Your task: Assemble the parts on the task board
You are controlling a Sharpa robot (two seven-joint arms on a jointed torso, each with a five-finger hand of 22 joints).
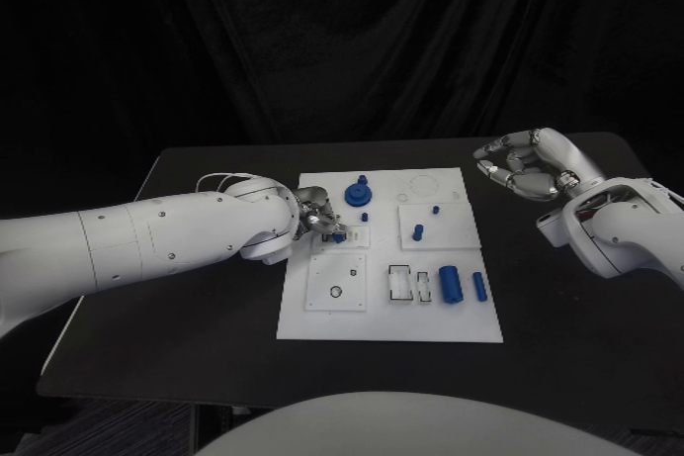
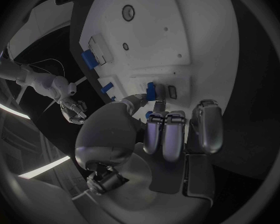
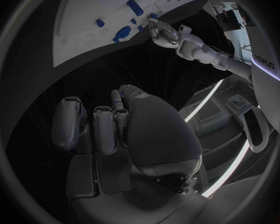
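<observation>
The white task board [image 1: 392, 318] lies in the middle of the black table. My left hand [image 1: 321, 219] is over the board's left middle and pinches a small blue part [image 1: 336, 237] between thumb and finger, right at a white block; the left wrist view shows this part [image 2: 151, 90] at the fingertips [image 2: 159, 106]. My right hand [image 1: 528, 166] hovers off the board's back right corner with its fingers curled in. In the right wrist view nothing sits between its thumb and a finger.
On the board are a blue round piece [image 1: 358, 193], a short blue peg [image 1: 419, 232], a blue cylinder [image 1: 449, 283], a thin blue pin [image 1: 479, 286], and two rectangular slots [image 1: 410, 284]. Bare table [image 1: 186, 318] lies on both sides of the board.
</observation>
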